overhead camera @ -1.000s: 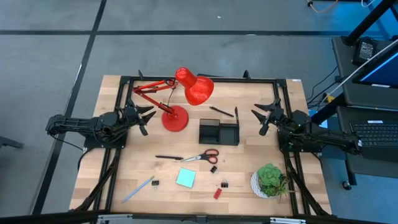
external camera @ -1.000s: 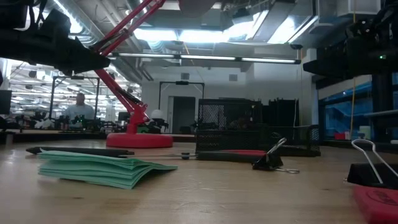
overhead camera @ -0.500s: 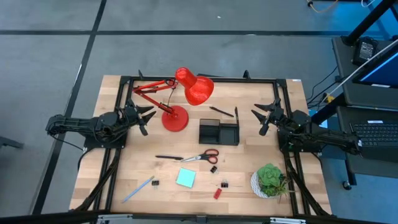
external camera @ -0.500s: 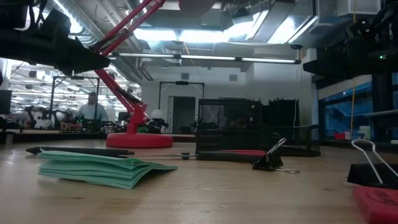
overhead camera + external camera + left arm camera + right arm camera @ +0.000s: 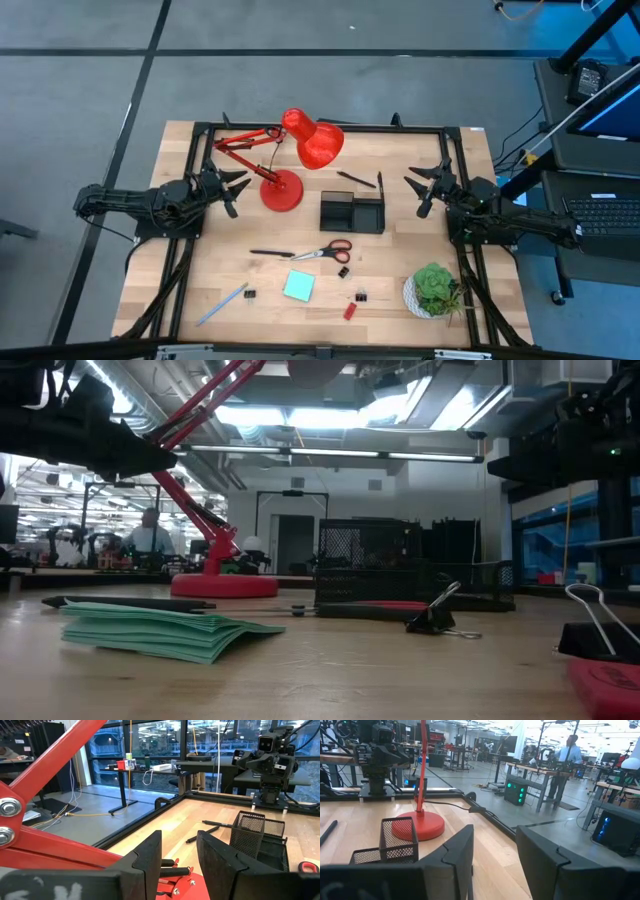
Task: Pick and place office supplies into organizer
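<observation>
Both grippers, left (image 5: 228, 188) and right (image 5: 425, 190), sit released, so a reach for the scissors (image 5: 323, 252) could clip the lamp (image 5: 296, 150) (it crowds the organizer (image 5: 352, 213)).

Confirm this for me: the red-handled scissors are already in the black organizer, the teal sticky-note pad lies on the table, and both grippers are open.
Not quite. The high view shows the red-handled scissors lying on the table in front of the black organizer, not in it. The rest holds: the teal sticky-note pad lies on the table, and the left gripper and right gripper are open.

The organizer (image 5: 352, 213) sits mid-counter (image 5: 250, 315); lamp (image 5: 282, 188) to its left, scissors (image 5: 323, 252) and notepad (image 5: 298, 287) toward the front edge.
</observation>
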Controlling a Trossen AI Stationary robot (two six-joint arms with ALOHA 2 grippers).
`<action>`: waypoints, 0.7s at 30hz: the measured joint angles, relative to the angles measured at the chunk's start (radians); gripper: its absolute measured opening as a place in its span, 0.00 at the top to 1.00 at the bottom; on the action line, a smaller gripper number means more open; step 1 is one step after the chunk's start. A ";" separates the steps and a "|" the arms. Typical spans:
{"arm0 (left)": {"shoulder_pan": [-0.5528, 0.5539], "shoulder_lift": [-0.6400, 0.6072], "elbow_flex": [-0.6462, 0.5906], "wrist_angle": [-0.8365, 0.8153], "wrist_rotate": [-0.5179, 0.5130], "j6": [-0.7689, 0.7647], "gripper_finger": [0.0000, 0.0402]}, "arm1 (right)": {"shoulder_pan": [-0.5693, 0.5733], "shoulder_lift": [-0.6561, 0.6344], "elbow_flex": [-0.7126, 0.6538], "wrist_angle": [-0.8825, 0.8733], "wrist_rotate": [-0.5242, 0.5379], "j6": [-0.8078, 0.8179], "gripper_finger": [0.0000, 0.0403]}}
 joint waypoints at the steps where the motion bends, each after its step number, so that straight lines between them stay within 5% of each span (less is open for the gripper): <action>1: 0.000 0.000 0.000 0.000 0.000 0.000 0.71 | 0.000 0.000 0.000 0.000 0.000 0.002 0.62; 14: 0.000 0.000 0.000 0.000 0.000 0.000 0.71 | 0.000 0.000 0.000 0.000 -0.004 0.004 0.62; 21: 0.000 0.000 0.000 0.000 0.000 0.000 0.71 | 0.000 0.000 0.000 0.063 -0.134 -0.007 0.62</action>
